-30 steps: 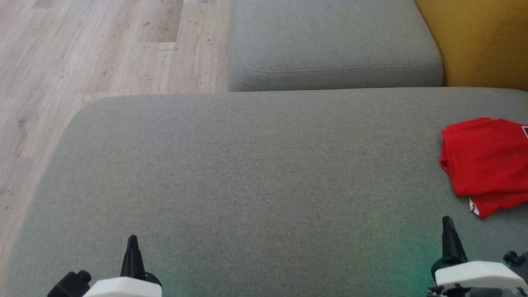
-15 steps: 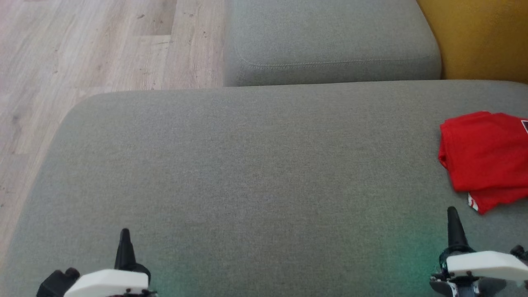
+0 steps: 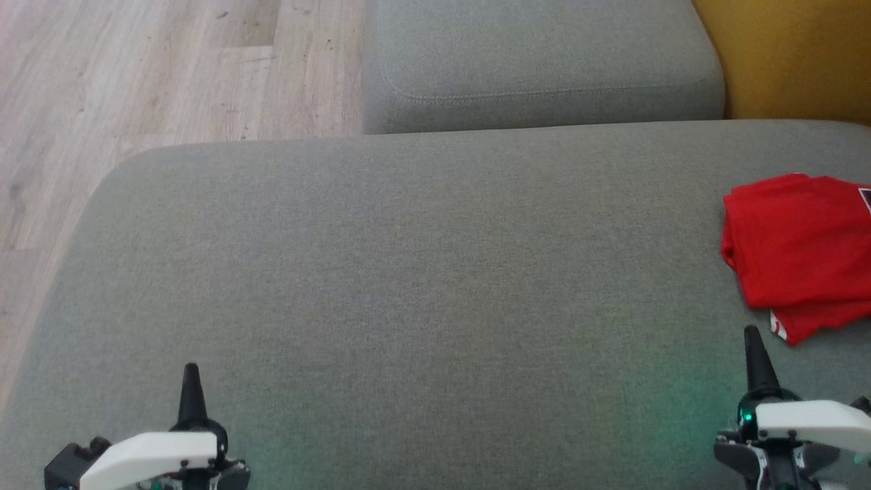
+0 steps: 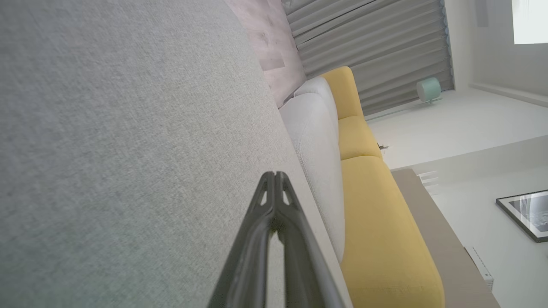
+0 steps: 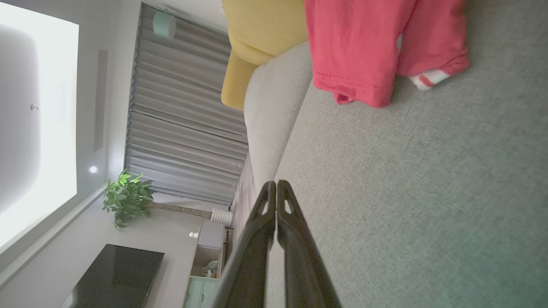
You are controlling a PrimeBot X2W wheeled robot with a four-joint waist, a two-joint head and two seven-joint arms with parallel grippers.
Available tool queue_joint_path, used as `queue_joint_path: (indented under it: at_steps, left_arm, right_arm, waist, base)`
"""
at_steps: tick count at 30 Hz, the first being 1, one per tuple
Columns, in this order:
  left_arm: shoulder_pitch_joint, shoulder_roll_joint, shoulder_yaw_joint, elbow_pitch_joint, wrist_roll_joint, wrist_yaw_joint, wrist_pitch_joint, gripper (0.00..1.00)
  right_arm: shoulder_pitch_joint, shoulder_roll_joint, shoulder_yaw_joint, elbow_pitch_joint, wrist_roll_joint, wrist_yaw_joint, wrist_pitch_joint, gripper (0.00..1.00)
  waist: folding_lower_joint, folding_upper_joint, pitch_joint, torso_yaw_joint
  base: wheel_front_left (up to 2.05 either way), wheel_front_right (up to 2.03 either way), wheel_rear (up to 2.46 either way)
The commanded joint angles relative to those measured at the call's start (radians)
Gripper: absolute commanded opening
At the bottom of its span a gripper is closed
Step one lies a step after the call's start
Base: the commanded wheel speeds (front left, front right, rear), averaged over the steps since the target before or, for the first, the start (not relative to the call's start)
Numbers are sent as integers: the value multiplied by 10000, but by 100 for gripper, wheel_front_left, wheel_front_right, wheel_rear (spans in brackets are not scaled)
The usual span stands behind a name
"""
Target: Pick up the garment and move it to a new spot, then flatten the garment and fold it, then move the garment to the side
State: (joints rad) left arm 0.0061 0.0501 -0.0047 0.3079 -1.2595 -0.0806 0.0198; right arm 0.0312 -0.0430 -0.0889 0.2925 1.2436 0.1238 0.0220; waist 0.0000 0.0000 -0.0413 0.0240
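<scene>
One garment (image 3: 796, 248), edge cropped, seemingly folded

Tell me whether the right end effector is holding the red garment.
No, the right end effector is shut on nothing, apart from the red garment lying on the cushion.

The garment (image 3: 796, 248) is bright red cloth, folded into a rough, slightly rumpled rectangle of several layers, lying flat on the grey cushion (image 3: 422, 272). A white cuff with a red stripe peeks from under its near corner. It sits just ahead of the right gripper (image 3: 751, 331) and a little to its right, not touching it, and well apart from the left gripper (image 3: 191, 367).
</scene>
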Motion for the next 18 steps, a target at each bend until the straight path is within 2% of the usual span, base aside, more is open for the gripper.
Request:
queue_joint_path:
  at_steps: [1,18]
  left_arm:
    - [-635,6,352,-407,-306,-92,107,0]
    - [-943,3,857,-538,-2239,-340,609,0]
  right_arm:
    - [-645,-57,93,-411,344,54,111,0]
    - [-1098,-66,-116,-451,2349,63,598,0]
  waist:
    - [0,0,25,-15]
    - [0,0,279,-152]
  base:
    - [0,0,0]
    - [0,0,0]
